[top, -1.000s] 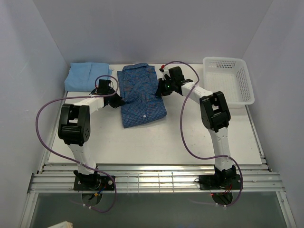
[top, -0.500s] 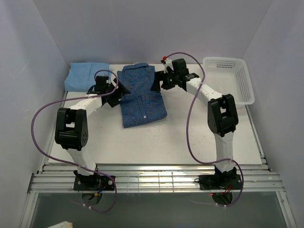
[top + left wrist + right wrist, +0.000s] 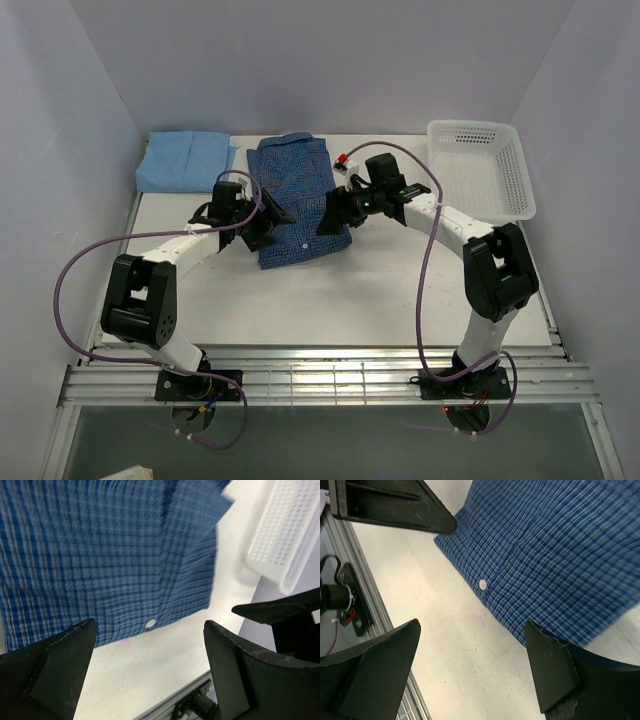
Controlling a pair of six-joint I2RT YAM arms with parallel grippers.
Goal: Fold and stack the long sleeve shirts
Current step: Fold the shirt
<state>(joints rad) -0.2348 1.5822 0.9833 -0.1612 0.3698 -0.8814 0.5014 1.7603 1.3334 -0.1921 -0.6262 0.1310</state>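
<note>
The left gripper (image 3: 267, 226) and right gripper (image 3: 330, 212) hang spread and empty, flanking the near hem of the folded checked shirt (image 3: 297, 195), whose long axis runs near to far. The blue shirt (image 3: 185, 160) lies on the table (image 3: 400, 290) off its far-left corner, nearer the left gripper.

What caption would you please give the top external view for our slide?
Left claw and right claw open above the folded checked shirt.
</note>
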